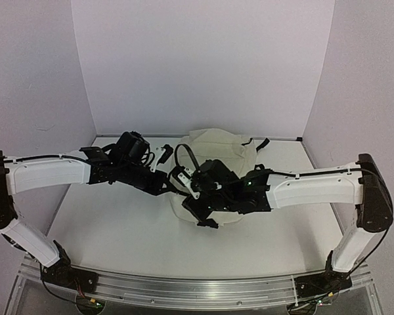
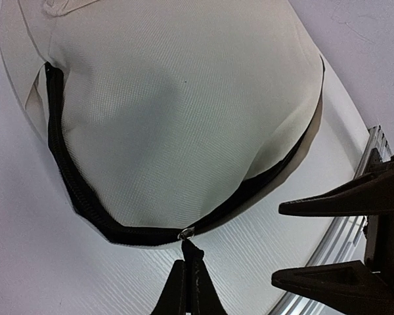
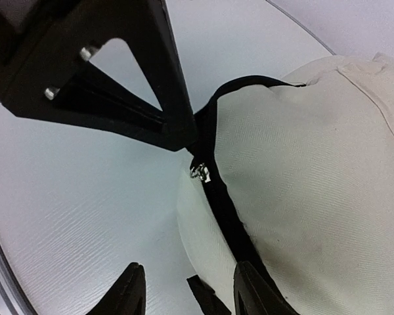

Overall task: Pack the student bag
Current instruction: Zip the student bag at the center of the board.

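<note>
Two claws meet at one spot: the left gripper (image 2: 186, 275), pinched tight on the zipper pull (image 2: 189, 248), has the student bag (image 2: 184, 98) straight ahead; the right gripper (image 3: 190, 269) stands parted just beside, zipper track (image 3: 217, 190) running into its gap.

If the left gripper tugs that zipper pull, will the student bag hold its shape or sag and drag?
Probably floppy: the student bag is soft cream fabric, dimpled where it bulges. A tug from the left gripper, shut at the zipper pull, may stretch it rather than run the zipper. It looks light on the smooth table, so it could slide.
</note>
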Robot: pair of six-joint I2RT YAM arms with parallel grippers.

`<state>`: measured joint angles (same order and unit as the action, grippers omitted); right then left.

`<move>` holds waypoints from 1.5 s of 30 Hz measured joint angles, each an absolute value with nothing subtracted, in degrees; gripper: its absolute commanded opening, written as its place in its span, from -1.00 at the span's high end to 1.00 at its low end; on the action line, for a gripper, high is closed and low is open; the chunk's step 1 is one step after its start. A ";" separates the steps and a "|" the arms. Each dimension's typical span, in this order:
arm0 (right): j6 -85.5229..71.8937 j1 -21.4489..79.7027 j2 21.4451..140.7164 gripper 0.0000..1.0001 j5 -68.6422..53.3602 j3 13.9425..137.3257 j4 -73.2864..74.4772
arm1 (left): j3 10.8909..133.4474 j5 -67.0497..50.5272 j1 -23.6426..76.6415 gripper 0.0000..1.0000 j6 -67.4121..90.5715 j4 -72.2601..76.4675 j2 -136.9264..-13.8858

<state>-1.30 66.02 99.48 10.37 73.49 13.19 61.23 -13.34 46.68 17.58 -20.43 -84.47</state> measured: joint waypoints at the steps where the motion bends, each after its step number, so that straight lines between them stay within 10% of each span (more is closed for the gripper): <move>1: -0.75 66.19 100.12 0.14 11.05 73.73 13.17 | 61.10 -13.34 46.65 1.00 17.72 -20.32 -84.36; 13: 4.08 66.30 106.72 1.00 18.50 76.29 12.36 | 59.46 -13.30 46.30 1.00 18.72 -19.73 -82.87; 45: -10.20 69.49 92.31 1.00 19.29 64.47 7.46 | 58.28 -20.08 42.72 1.00 16.43 -16.62 -80.12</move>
<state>-10.20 69.49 92.31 19.29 64.47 7.46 58.28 -20.08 42.72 16.43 -16.62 -80.12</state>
